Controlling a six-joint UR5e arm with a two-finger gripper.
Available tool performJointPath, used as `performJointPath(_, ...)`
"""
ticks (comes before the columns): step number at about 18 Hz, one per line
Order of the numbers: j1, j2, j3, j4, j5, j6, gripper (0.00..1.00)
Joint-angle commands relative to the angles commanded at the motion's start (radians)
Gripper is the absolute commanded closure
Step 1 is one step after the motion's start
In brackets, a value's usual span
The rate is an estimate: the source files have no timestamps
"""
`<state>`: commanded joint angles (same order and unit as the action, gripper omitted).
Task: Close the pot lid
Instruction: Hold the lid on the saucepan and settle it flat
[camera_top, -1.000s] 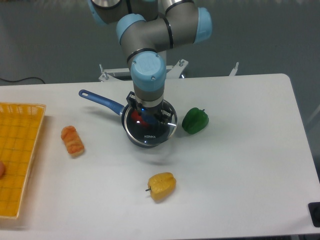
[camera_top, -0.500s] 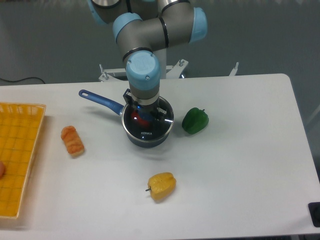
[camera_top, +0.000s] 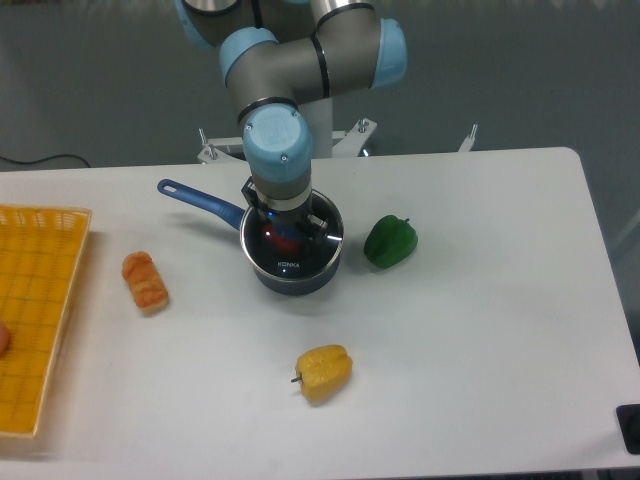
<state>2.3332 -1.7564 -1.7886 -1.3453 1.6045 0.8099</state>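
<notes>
Pot lid (camera_top: 297, 250): clear glass, glossy, edged by a thin bright metal rim. Pot (camera_top: 290, 277): dark blue-grey, matt wall; handle glossy blue. Table (camera_top: 480, 330): smooth, matt white. Green pepper (camera_top: 389, 241) and yellow pepper (camera_top: 323, 371): smooth, waxy sheen, possibly plastic. Tray (camera_top: 35, 310): yellow mesh weave.

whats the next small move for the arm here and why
Probably a short straight descent, then release. The round clear glass pot lid with white lettering sits almost centred over the small dark blue-grey pot with the bright blue handle, with the gripper at its knob. Whether the metal rim is already seated all round cannot be told; the wrist hides the far side.
</notes>
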Motion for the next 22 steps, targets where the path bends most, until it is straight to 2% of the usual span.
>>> performJointPath(22,0.003,-0.002,-0.012,0.002,0.006,0.029,0.37)
